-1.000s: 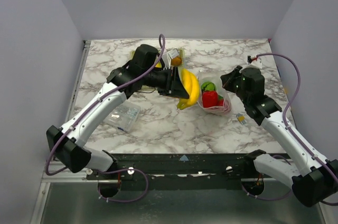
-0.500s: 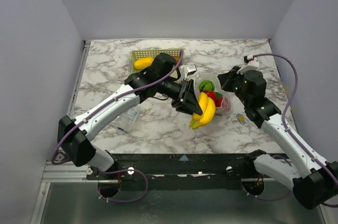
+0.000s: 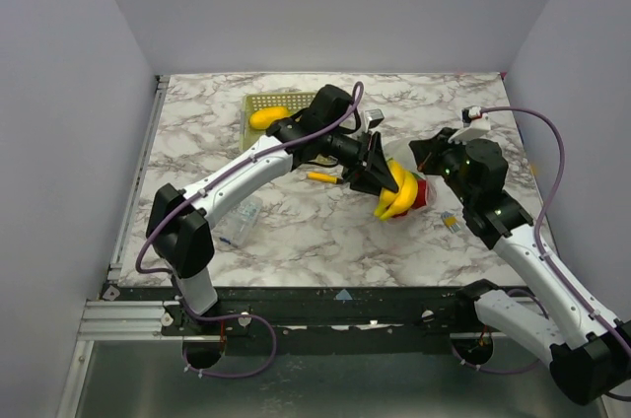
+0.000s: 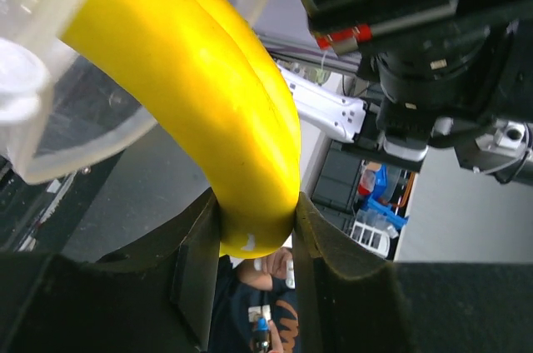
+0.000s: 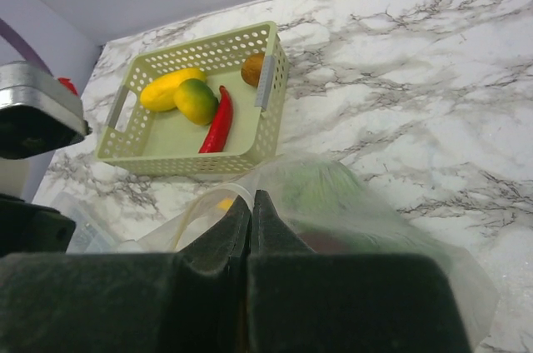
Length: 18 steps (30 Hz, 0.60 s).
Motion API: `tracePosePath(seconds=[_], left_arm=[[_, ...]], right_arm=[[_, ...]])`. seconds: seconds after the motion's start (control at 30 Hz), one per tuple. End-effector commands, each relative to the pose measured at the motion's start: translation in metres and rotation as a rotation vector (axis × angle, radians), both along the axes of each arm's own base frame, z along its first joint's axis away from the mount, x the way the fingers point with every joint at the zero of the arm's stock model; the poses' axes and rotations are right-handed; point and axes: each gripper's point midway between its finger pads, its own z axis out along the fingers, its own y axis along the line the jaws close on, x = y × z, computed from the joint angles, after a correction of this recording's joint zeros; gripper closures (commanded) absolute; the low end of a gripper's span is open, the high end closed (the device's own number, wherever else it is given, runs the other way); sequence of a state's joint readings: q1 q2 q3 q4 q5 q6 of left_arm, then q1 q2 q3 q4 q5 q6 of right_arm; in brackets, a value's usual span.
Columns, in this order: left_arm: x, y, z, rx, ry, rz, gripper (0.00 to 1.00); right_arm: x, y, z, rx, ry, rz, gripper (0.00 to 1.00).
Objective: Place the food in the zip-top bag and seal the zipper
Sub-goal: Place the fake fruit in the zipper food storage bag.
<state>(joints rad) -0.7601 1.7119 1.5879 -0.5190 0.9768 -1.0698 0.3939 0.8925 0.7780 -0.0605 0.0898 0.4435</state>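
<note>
At the zip-top bag (image 5: 358,199) mouth, left end effector (image 4: 256,241) has just arrived with the banana (image 4: 200,78) clamped; right end effector (image 5: 251,207) apparently pinches the rim; insertion looks imminent.

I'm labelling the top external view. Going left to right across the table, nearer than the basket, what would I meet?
Flat clear packet → thin yellow-and-black stick → banana → red food inside the zip-top bag → small yellow item.

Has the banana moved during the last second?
Yes. The banana, held by the left gripper, went right and nearer, away from the mesh basket.
</note>
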Motion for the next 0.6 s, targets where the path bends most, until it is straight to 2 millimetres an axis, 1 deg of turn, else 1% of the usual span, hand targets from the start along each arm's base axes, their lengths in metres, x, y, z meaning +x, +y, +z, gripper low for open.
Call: tracePosePath(seconds=[0.0,0.13,0.2,0.37,0.57], left_arm=[[0.026,-0.005,-0.008,0.043,-0.010,0.090,0.96],[0.049,-0.006,-0.028,0.100,-0.001,0.209,0.96],[0.057,-0.011,-0.035,0.098,0.030,0.261,0.94],[0.079,-0.023,-0.041,0.100,0.042,0.337,0.92],[0.098,-0.031,-0.054,0.139,0.068,0.403,0.88]], right_arm=[[-0.003,0.006,0.013,0.028,-0.049,0.031,0.99],[-0.003,0.008,0.012,0.044,-0.037,0.032,0.99],[-0.002,0.008,0.010,0.049,-0.028,0.030,0.99],[-0.001,0.011,0.012,0.062,-0.013,0.037,0.99],[0.003,0.010,0.017,0.077,0.011,0.011,0.99]])
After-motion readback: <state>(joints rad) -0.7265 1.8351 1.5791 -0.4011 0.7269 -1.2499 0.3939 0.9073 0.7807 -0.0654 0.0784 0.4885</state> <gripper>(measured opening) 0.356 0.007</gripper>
